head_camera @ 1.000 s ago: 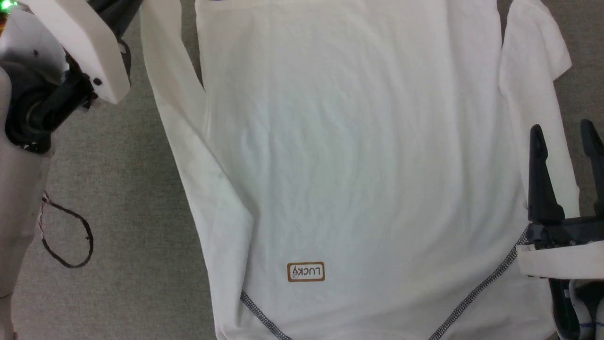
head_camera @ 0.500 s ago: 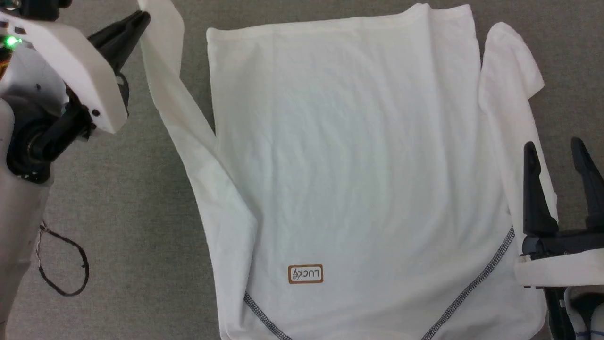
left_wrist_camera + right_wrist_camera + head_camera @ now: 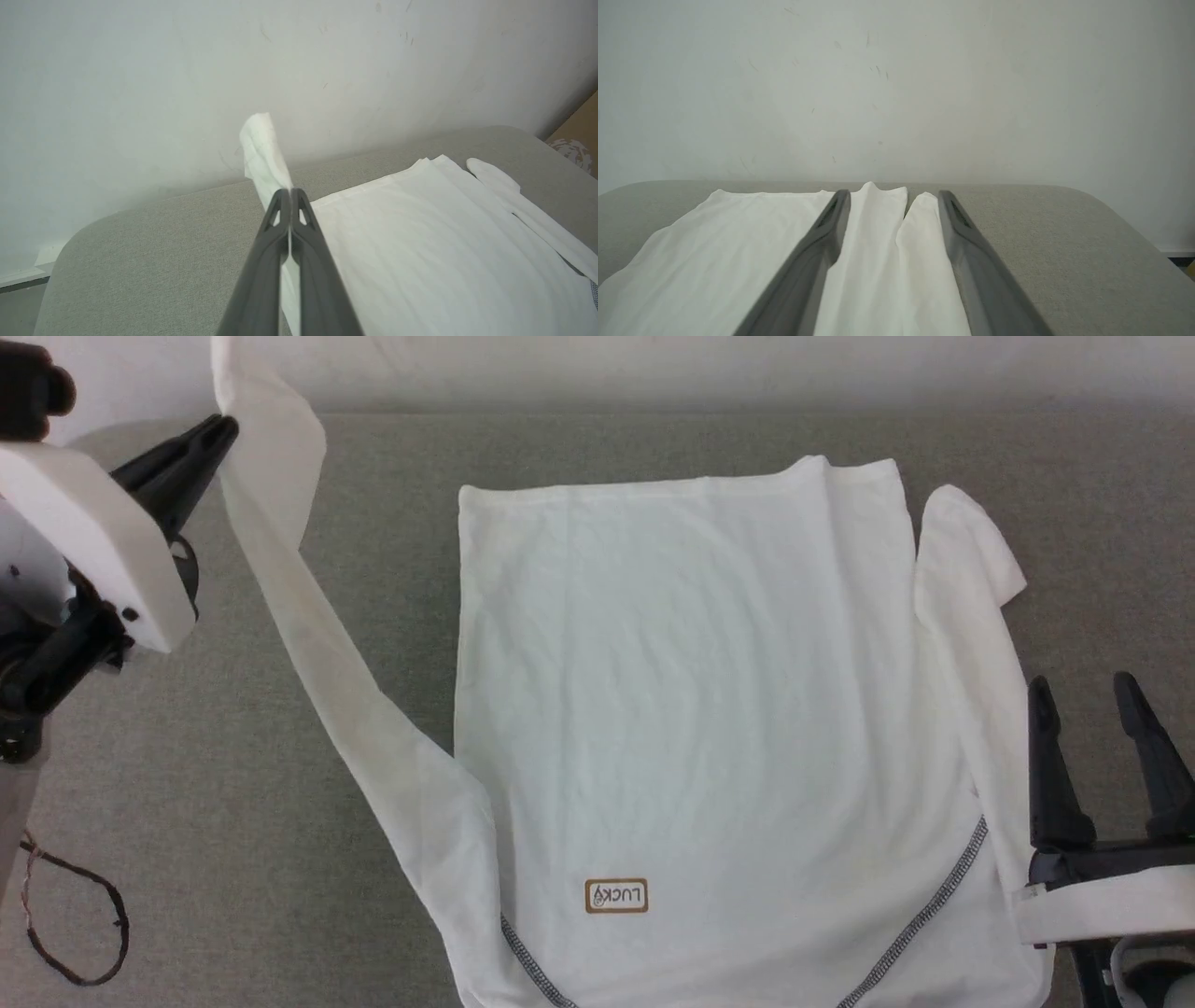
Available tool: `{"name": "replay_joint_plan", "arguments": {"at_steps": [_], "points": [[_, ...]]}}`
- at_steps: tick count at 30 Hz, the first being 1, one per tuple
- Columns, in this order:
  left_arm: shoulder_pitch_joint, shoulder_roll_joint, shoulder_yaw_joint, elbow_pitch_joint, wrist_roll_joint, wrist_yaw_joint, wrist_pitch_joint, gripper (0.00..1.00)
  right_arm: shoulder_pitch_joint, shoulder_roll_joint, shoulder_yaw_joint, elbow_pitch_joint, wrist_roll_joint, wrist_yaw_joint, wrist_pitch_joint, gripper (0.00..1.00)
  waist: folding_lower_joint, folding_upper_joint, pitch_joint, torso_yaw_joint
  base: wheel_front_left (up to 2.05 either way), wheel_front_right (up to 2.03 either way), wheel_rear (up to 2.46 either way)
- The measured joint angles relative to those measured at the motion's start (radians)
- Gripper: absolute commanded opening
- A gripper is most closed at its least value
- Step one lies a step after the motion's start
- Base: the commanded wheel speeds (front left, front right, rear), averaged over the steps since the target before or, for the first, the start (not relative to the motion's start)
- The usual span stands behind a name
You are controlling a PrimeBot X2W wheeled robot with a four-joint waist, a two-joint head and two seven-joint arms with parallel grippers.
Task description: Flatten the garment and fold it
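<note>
Grey padded table (image 3: 233, 756), white wall (image 3: 653, 369) right behind its far edge. Thin dark cable loop (image 3: 75, 924) hangs from the left arm at near left, well apart from the shirt. Tan object (image 3: 577, 140) sits past the table's far right corner; can't tell what it is.

Shirt (image 3: 691, 709) lies mid-table with the torso spread flat and the hem toward the wall. LUCKY patch (image 3: 616, 895) is at the near end, reading upside down. Grey zigzag stitching (image 3: 924, 915) runs diagonally at both near corners. Right sleeve (image 3: 971, 616) lies flat along the torso's right edge. Left sleeve (image 3: 317, 644) is off the table, stretched from the shoulder up and out to the far left.

Left gripper (image 3: 219, 434) is raised at far left near the wall, fingers pointing right, jaws pressed together pinching the left sleeve near its cuff. The cuff end flops above the tips.

Right gripper (image 3: 1083, 686) is raised at near right, fingers pointing at the wall, jaws spread wide and holding nothing. Inner finger is at the right sleeve's outer edge, outer finger over bare table. It doesn't touch the fabric.
</note>
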Motion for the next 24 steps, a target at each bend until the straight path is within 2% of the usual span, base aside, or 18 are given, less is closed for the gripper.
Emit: {"name": "replay_joint_plan", "arguments": {"at_steps": [9, 16, 24], "points": [[0.110, 0.060, 0.058, -0.076, -0.039, 0.026, -0.006, 0.00, 0.031, 0.000, -0.002, 0.015, 0.018, 0.000, -0.006, 1.00, 0.0000, 0.0000, -0.093, 0.022, 0.00, 0.00, 0.00], [0.230, 0.111, 0.118, -0.157, -0.063, 0.070, -0.019, 0.00, 0.063, 0.000, -0.019, 0.022, 0.036, 0.000, -0.009, 1.00, 0.0000, 0.0000, -0.147, 0.037, 0.00, 0.00, 0.00], [0.342, 0.139, 0.172, -0.229, -0.077, 0.120, -0.039, 0.00, 0.084, 0.000, -0.033, 0.026, 0.050, 0.000, -0.015, 1.00, 0.0001, 0.0000, -0.185, 0.055, 0.00, 0.00, 0.00]]}}
